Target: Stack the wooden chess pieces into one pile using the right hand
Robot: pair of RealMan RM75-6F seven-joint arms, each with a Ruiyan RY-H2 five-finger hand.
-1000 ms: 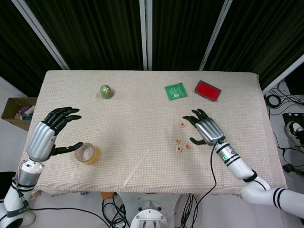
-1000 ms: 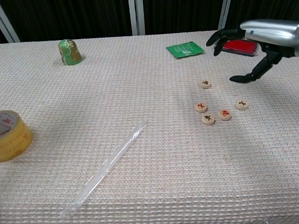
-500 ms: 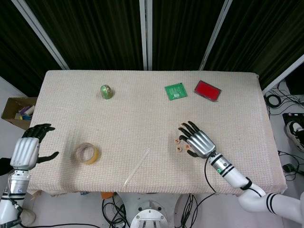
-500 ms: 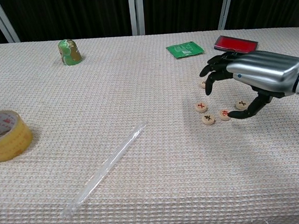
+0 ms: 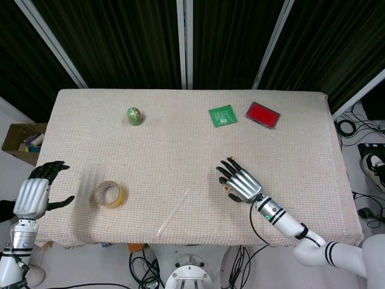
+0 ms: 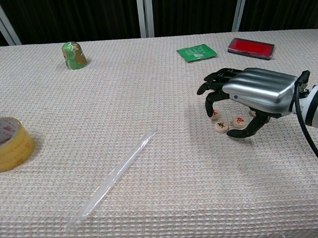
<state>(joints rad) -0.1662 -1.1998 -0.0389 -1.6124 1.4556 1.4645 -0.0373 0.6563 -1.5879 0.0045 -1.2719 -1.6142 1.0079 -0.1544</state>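
The right hand [image 6: 252,94] reaches forward palm down, fingers spread and curled downward, holding nothing. The left hand [image 5: 37,191] hangs with fingers apart, empty.

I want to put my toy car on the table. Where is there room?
Lots of bare cloth between the tape roll and the green packet, above the plastic straw. The far-left corner is free too. It's crowded by the right hand, over the chess pieces.

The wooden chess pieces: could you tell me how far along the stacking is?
Nothing looks stacked yet: the chess pieces that show lie flat and single on the table. In hand: the right hand hovers over the cluster, fingers spread, holding nothing visible. Left: pick up each piece and pile them. The left hand is idle off the table's edge.
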